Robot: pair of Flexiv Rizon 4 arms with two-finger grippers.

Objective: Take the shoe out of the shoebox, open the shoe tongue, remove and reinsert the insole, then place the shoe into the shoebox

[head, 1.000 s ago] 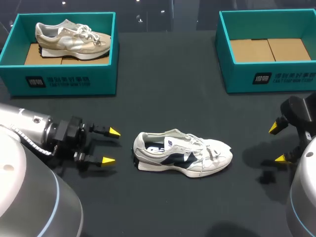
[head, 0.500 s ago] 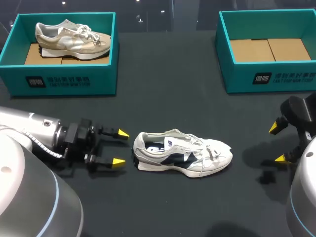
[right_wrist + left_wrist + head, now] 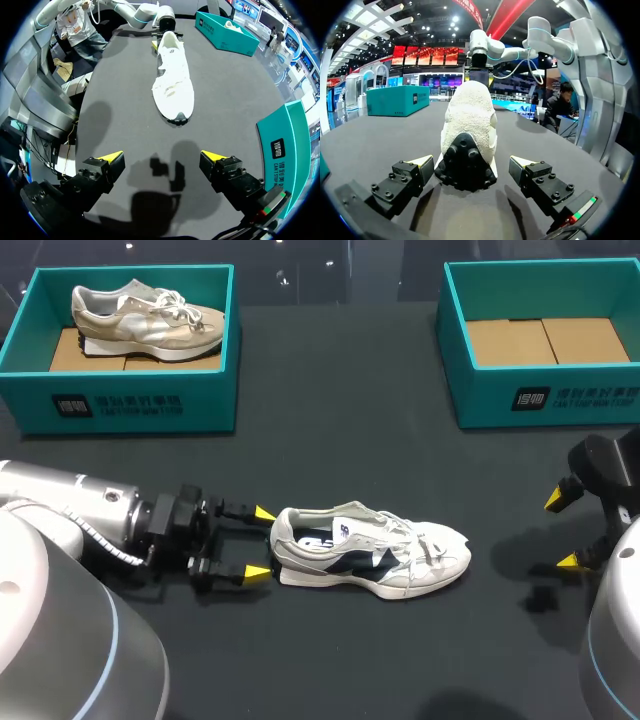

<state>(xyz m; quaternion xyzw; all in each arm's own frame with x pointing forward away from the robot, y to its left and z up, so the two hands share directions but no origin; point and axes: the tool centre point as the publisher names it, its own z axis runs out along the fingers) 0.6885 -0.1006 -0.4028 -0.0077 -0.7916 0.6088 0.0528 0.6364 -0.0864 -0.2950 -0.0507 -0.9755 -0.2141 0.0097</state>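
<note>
A white shoe with dark blue side panels (image 3: 370, 551) lies on its sole on the black table, heel to the left, toe to the right. My left gripper (image 3: 260, 543) is open at the heel, one yellow tip on each side of it, not touching. In the left wrist view the shoe's black heel (image 3: 466, 161) sits just ahead of the left gripper (image 3: 472, 164), between its spread fingers. My right gripper (image 3: 560, 530) hangs open at the table's right edge, well away from the toe. The right wrist view shows the shoe (image 3: 172, 85) far ahead of that gripper (image 3: 162, 159).
A teal shoebox (image 3: 125, 400) at the back left holds a beige shoe (image 3: 145, 318). A second teal shoebox (image 3: 545, 390) at the back right shows only its cardboard floor. Bare black tabletop lies between the boxes and in front of the shoe.
My left arm has slid to the right along the table, bringing its open gripper from well left of the shoe up to the heel. The right arm and the shoe have stayed put.
</note>
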